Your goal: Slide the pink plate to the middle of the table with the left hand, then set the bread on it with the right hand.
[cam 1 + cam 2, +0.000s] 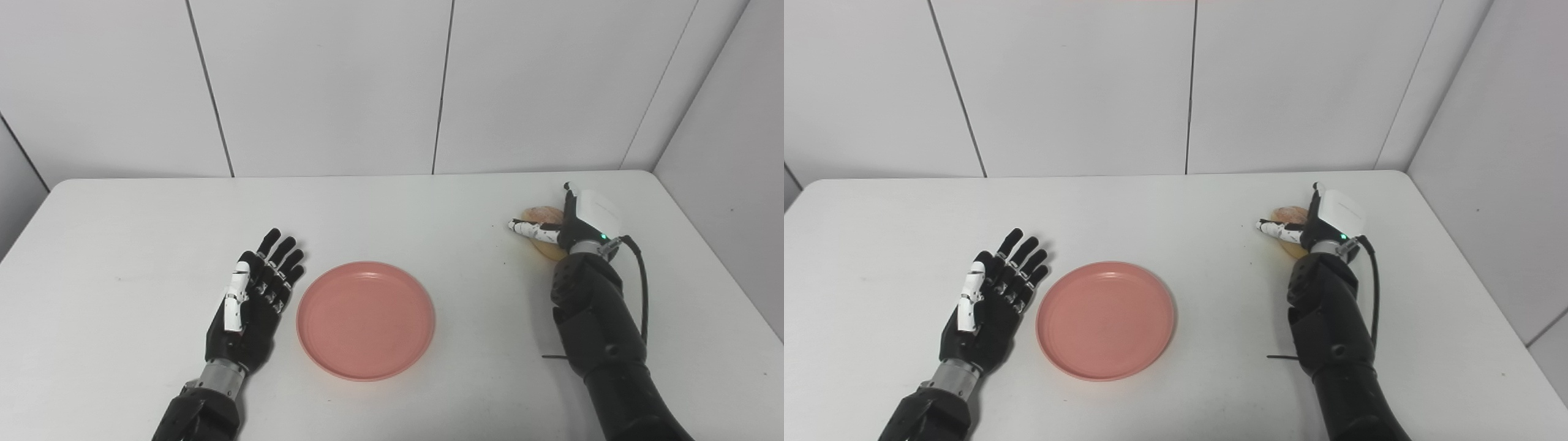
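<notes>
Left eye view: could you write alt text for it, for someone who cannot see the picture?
A robot's right hand is at a piece of bread on the right of a white table; whether it grips it is unclear. An empty pink plate sits near the middle. The left hand lies open beside the plate, apart from it.

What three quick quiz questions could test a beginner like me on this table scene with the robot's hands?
1. True or false: the bread already lies on the pink plate.
2. Which hand is at the bread? A) the left hand B) the right hand
3. Fill in: the left hand lies flat on the table, fingers apart, beside the plate's ____ edge.

Key: 1. False: the bread is on the table, far right, and the plate is empty. 2. B. 3. Left.
</notes>
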You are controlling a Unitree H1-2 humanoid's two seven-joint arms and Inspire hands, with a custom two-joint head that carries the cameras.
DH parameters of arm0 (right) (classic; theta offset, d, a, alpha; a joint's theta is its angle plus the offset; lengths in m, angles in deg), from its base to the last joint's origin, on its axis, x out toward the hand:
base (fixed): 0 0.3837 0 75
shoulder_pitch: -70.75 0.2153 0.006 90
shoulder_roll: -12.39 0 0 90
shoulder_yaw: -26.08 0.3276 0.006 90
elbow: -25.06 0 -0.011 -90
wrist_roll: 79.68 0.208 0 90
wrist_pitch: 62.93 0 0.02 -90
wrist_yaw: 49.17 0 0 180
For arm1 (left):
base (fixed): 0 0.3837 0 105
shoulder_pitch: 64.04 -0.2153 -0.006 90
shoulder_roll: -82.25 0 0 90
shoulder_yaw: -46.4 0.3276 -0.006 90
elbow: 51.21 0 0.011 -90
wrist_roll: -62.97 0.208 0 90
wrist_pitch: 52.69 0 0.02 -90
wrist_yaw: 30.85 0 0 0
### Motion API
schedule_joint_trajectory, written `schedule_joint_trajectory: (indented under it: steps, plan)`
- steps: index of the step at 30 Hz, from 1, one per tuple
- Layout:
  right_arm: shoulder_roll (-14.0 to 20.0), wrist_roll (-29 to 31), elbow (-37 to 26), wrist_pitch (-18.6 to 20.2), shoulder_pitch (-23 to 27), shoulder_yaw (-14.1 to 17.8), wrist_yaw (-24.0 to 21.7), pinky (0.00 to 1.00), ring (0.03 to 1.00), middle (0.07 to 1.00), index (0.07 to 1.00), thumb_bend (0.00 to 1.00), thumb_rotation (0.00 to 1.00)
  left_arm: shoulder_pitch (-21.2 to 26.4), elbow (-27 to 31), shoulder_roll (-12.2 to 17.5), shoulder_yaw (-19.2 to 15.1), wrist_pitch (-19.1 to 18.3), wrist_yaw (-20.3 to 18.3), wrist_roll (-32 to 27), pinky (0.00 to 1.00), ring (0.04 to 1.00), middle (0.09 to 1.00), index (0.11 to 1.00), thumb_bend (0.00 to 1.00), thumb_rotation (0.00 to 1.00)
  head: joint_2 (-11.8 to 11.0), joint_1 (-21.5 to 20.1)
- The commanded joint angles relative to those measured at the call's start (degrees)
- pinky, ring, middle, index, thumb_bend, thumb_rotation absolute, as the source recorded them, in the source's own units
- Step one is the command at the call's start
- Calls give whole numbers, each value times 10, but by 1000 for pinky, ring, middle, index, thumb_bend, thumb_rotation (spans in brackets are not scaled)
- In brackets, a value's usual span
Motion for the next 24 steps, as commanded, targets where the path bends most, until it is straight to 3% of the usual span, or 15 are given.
schedule_joint_trajectory:
  steps: [1,5,8,14,18,20,24]
  plan:
    - [8,9,2,-1,26,3,8,580,737,823,861,994,543,-25,-23,2,-3,-14,4,0,979,942,944,935,314,1000,1,0]
    - [8,19,10,-1,31,2,18,468,646,753,805,984,501,-25,-23,1,-4,-15,3,-2,982,942,945,934,309,1000,1,0]
    - [11,23,9,-1,30,-8,16,359,485,596,718,897,447,-25,-24,2,-3,-13,3,-1,981,941,945,935,310,1000,1,0]
    - [18,20,1,-1,29,-15,-13,390,504,569,578,794,333,-25,-25,4,-2,-7,-2,1,974,939,941,932,313,1000,3,1]
    - [18,9,-1,-1,29,-12,-38,417,523,580,576,800,298,-25,-24,3,-2,-11,1,0,968,935,938,928,315,1000,4,1]
    - [17,-9,1,-1,32,-6,-57,359,438,520,546,790,265,-25,-23,3,-3,-12,2,-1,976,939,943,933,313,1000,4,2]
    - [16,-25,-9,-1,29,-4,-84,323,392,477,517,796,200,-24,-24,3,-2,-10,-1,0,978,942,944,936,313,1000,4,2]
